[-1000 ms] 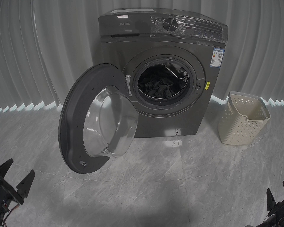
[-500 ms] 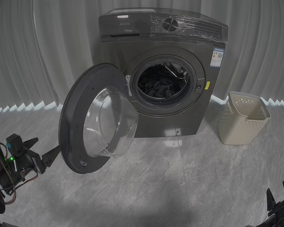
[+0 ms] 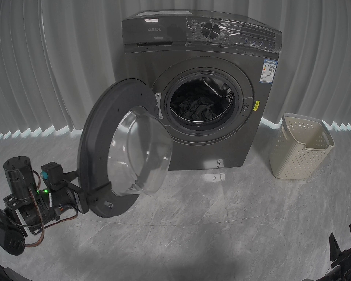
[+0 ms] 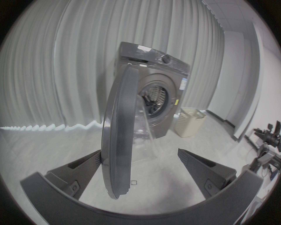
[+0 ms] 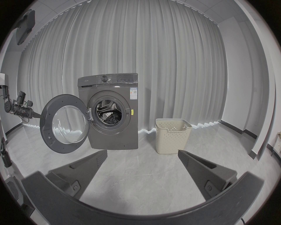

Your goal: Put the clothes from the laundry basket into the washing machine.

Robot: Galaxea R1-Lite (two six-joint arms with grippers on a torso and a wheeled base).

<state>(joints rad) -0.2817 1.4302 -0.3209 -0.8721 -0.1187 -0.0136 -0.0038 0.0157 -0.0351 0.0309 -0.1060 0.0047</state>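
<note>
Left end effector [image 4: 139, 151], jaws apart, straddles the lower rim of the door [image 4: 118, 131] (seen edge-on); we judge the washing machine [image 3: 197, 109] lies ahead beyond it.

Pale pleated curtains [image 3: 55, 66] hang from ceiling to floor across the whole back of the room. Daylight shows as a bright jagged strip [image 3: 33, 131] under their hem. The floor [image 3: 226, 227] is glossy grey marble-look tile with thin joints and soft reflections. On the right side a plain white wall [image 5: 243, 73] meets the curtains, with a dark skirting [image 5: 234, 128] along its foot. The ceiling [image 4: 234, 13] is white, in panels.
</note>
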